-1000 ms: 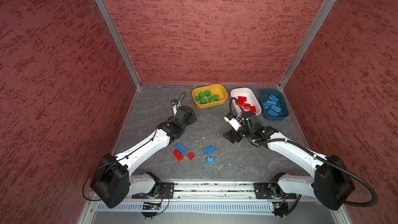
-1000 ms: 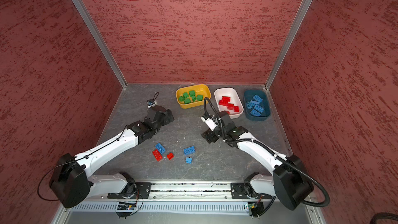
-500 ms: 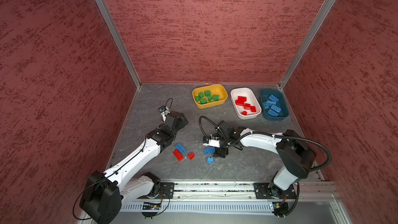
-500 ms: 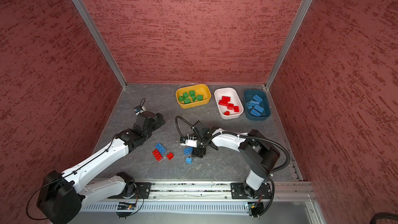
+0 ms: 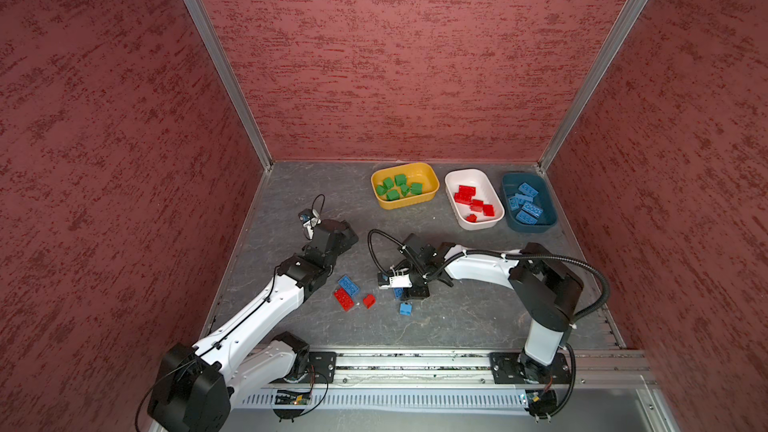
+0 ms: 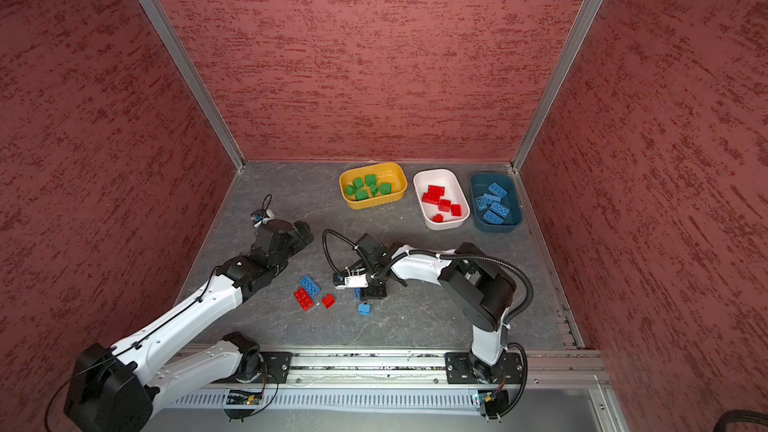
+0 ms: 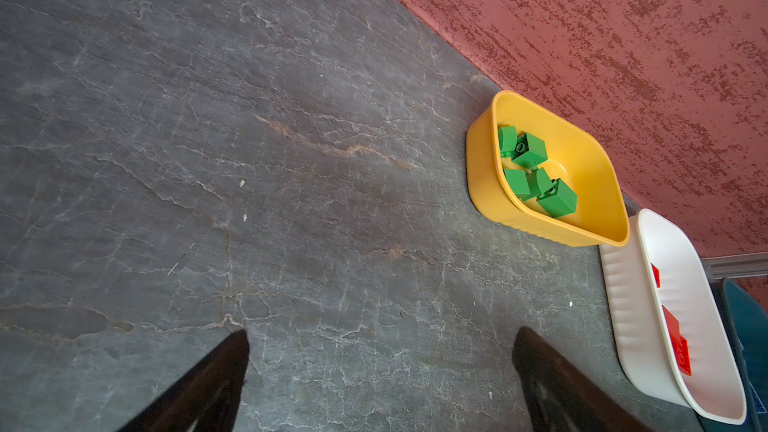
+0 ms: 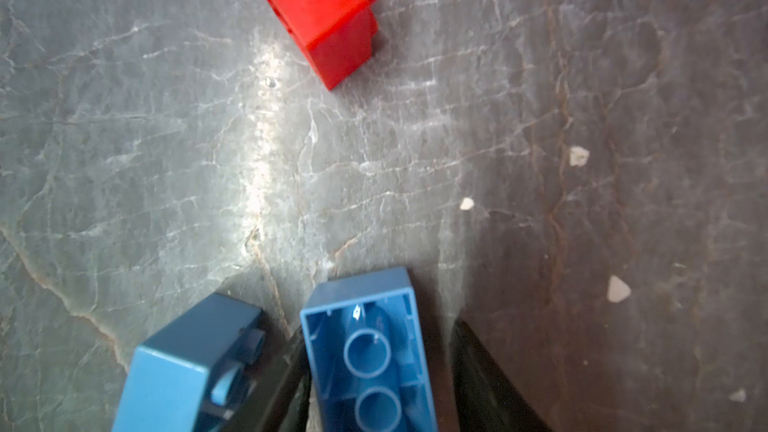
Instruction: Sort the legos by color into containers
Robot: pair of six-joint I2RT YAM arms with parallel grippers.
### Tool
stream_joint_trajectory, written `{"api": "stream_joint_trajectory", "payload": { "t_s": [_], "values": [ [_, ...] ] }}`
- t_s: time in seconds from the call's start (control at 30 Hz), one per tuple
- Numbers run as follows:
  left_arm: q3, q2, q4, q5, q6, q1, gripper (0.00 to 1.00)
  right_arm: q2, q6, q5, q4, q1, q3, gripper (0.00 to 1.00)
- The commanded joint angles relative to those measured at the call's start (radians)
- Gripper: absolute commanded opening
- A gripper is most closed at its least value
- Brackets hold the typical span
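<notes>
Starting at the left, my left pincer (image 7: pixel 380 338) hangs released, jaws spread wide over bare tabletop (image 7: pixel 249 160), holding nothing. Next come the loose pieces: a long blue brick (image 5: pixel 348 284) touching a long red brick (image 5: pixel 344 299), with a small red brick (image 5: pixel 368 300) just beside them. Further right, my right pincer (image 8: pixel 378 328) is down on the tabletop with a blue brick (image 8: pixel 370 351) between its jaws, hollow side towards the wrist camera. The jaws sit close on both sides, but I cannot tell whether they already clamp it. A small blue brick (image 5: pixel 405 308) lies just beside it.

At the back wall, the yellow tub (image 5: pixel 405 205) holds green bricks (image 5: pixel 395 189), the white tub (image 5: pixel 478 224) red bricks (image 5: pixel 469 197) and the teal tub (image 5: pixel 530 228) blue bricks (image 5: pixel 528 205). I judge the sorting mostly done: no green is loose, and two red and three blue pieces remain.
</notes>
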Motion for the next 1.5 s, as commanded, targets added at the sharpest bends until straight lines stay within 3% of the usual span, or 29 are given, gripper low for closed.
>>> {"api": "stream_joint_trajectory", "payload": {
  "t_s": [0.0, 0.4, 0.57, 0.83, 1.03, 1.2, 1.47],
  "values": [
    [-0.017, -0.014, 0.005, -0.021, -0.032, 0.006, 0.99, 0.025, -0.049, 0.040, -0.044, 0.005, 0.010, 0.47],
    [-0.005, 0.057, 0.090, 0.045, -0.019, 0.004, 0.99, -0.069, 0.005, 0.091, 0.070, -0.016, -0.060, 0.33],
    [0.019, 0.085, 0.076, 0.018, -0.034, -0.018, 0.99, -0.180, 0.110, 0.044, 0.166, -0.092, -0.121, 0.29],
    [0.090, 0.165, 0.094, 0.013, 0.029, -0.081, 0.99, -0.444, 0.447, -0.041, 0.498, -0.332, -0.304, 0.25],
    [0.179, 0.273, 0.125, 0.014, 0.087, -0.164, 0.99, -0.544, 0.647, -0.128, 0.606, -0.499, -0.361, 0.23],
    [0.262, 0.380, 0.150, 0.024, 0.103, -0.231, 0.99, -0.574, 0.859, -0.109, 0.655, -0.659, -0.371, 0.22],
    [0.325, 0.448, 0.154, 0.043, 0.130, -0.268, 0.99, -0.575, 1.064, -0.019, 0.706, -0.956, -0.378, 0.22]
  ]
}}
